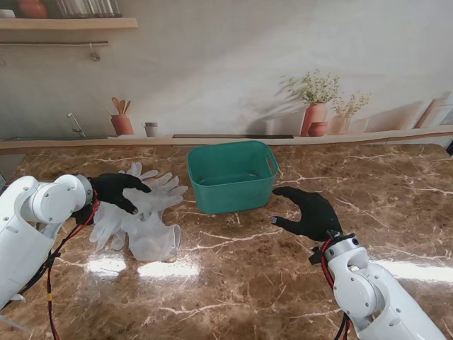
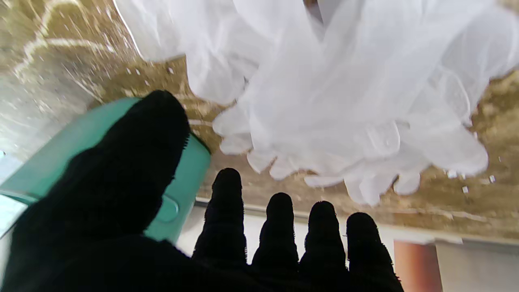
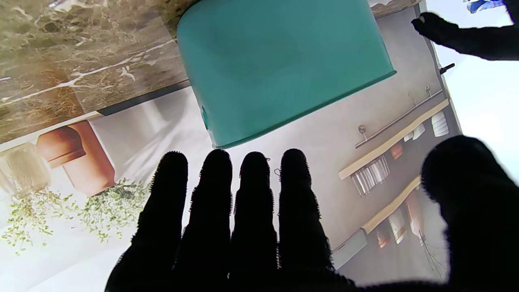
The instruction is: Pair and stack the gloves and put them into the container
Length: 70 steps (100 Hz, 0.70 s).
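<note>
gloves (image 1: pixel 145 212): translucent white, loose overlapping heap on the tabletop's left half, toward the far edge; fingers point different ways, count cannot be told; not in the container
gloves, left wrist view (image 2: pixel 324 93): crumpled pile fills the upper right of the frame, bare marble around it
writing: none readable on gloves or container
container (image 1: pixel 233 176): teal plastic tub, cut-out handle on its right wall; stands mid-tabletop near the far edge, just right of the gloves, apart from them
container contents: nothing seen inside, only teal floor
container, right wrist view (image 3: pixel 279 65): outer wall and rim seen, inside hidden
left hand (image 1: pixel 119 190): black-gloved, hovering over the glove heap's far-left part, fingers apart and extended toward the container, holding nothing; contact with the gloves cannot be told
left fingers (image 2: pixel 279 227): four side by side, thumb spread wide
right hand (image 1: pixel 311 212): black-gloved, right of the container and nearer to me, above bare marble, spread, holding nothing
right fingers (image 3: pixel 255 202): straight, close together, thumb well apart
tabletop (image 1: pixel 241 283): brown marble with white veins, glossy with light glare
backdrop (image 1: pixel 233 64): printed kitchen wall scene with shelves and potted plants behind the far edge
</note>
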### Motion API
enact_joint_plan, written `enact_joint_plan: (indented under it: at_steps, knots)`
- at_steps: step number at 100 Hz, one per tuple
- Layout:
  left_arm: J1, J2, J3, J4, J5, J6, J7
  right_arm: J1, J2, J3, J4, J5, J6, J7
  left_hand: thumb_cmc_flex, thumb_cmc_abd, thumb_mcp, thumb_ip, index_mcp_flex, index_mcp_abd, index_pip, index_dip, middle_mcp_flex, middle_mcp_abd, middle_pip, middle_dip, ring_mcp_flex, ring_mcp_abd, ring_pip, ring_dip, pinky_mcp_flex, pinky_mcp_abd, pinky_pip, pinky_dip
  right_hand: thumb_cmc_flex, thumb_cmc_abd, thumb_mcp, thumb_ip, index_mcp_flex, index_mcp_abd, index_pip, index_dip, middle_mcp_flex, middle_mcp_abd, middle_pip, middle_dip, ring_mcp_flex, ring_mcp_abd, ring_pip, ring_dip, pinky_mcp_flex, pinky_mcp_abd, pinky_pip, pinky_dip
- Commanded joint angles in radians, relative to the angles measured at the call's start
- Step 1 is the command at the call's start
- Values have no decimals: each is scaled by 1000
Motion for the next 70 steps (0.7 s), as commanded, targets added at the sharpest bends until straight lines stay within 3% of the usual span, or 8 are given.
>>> enact_joint_plan:
  at_steps: [1,10,21,30,43,56,70]
  knots:
    - [4,9,18,15,-23,-7,-33,-6,-3,-1,7,5,8,17,14,-24,7,-28,43,-33,42,27,-56,-29,-8,-3,-83,-41,-39,2,-21,-41,-121,15,9,16,-16,33,11,-17,7,0,0,-1,6,9,-24,-2,6,3,-9,-1,15,-9]
    - [2,11,39,21,-56,-16,-49,-6,-4,-2,9,9,9,15,13,-25,-3,-27,99,-42,93,54,-64,-33,-19,-10,-102,-50,-65,-3,-20,-30,-168,44,13,17,-17,33,12,-17,9,1,3,-1,7,11,-23,-3,6,5,-9,-1,16,-8]
    - [-10,18,71,27,-66,-33,-78,-7,-4,-3,11,10,8,15,-20,-37,-23,-26,143,-23,127,73,-72,-33,-49,-28,-110,-52,-100,-16,-14,-15,-209,28,15,20,-17,33,13,-19,10,2,6,0,8,14,-23,-2,7,6,-9,1,17,-7]
    - [-20,19,96,42,-63,-54,-74,-8,-4,-2,11,10,5,16,-33,-52,-28,-25,114,-14,110,67,-76,-36,-55,-31,-111,-50,-104,-22,-13,-7,-211,28,17,18,-15,34,14,-21,12,3,8,-2,10,17,-22,-4,8,8,-9,1,18,-6]
    - [-31,16,137,73,-59,-84,-46,-10,-5,-1,13,10,3,8,-31,-60,0,-23,-17,-48,7,17,-81,-44,-79,-46,-111,-41,-106,-37,-17,10,-208,40,18,17,-8,34,20,-23,16,5,11,-2,11,21,-20,-4,9,10,-8,2,19,-5]
    - [-35,5,170,113,-40,-123,45,-11,-5,-1,14,15,1,10,-26,-61,30,-23,-129,-66,-56,-15,-80,-49,-78,-47,-111,-37,-93,-22,-18,11,-193,62,16,15,3,33,26,-27,20,7,14,-3,11,24,-20,-6,8,11,-7,3,21,-4]
    - [-46,-3,201,137,9,-140,111,-11,-5,-1,12,21,-3,16,-41,-69,54,-30,-104,-32,-25,-8,-75,-46,-61,-37,-113,-35,-84,11,-23,13,-182,88,13,13,13,32,28,-29,22,8,14,-4,10,26,-21,-6,7,12,-7,3,21,-3]
